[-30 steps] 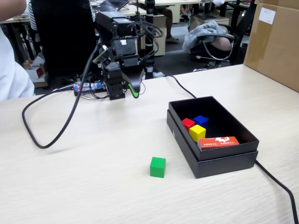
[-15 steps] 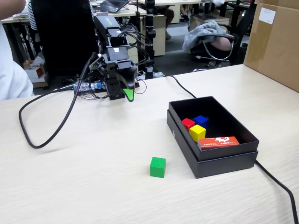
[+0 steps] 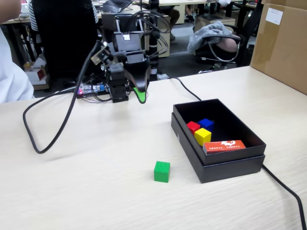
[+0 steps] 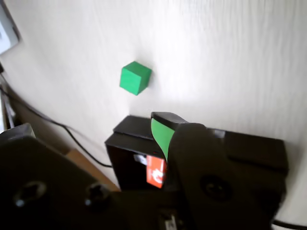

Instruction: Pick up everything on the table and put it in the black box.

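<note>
Green is the one colour left out: the green cube (image 3: 162, 171) sits alone on the worktop (image 3: 96, 182), near the box (image 3: 218, 167) and just off its left wall in the fixed view. Red (image 3: 193, 127), blue (image 3: 206, 123) and yellow (image 3: 203, 136) cubes already lie inside the box (beside an orange card (image 3: 224, 145)). So three are done, one remains. The pincer (image 3: 139, 96) hangs well behind the box, holding nothing; only one green-tipped jaw shows, so I cannot tell its spread.

Office chair (image 3: 218, 40) draped with grey cloth, desks behind; brown carton (image 3: 283, 40)
</note>
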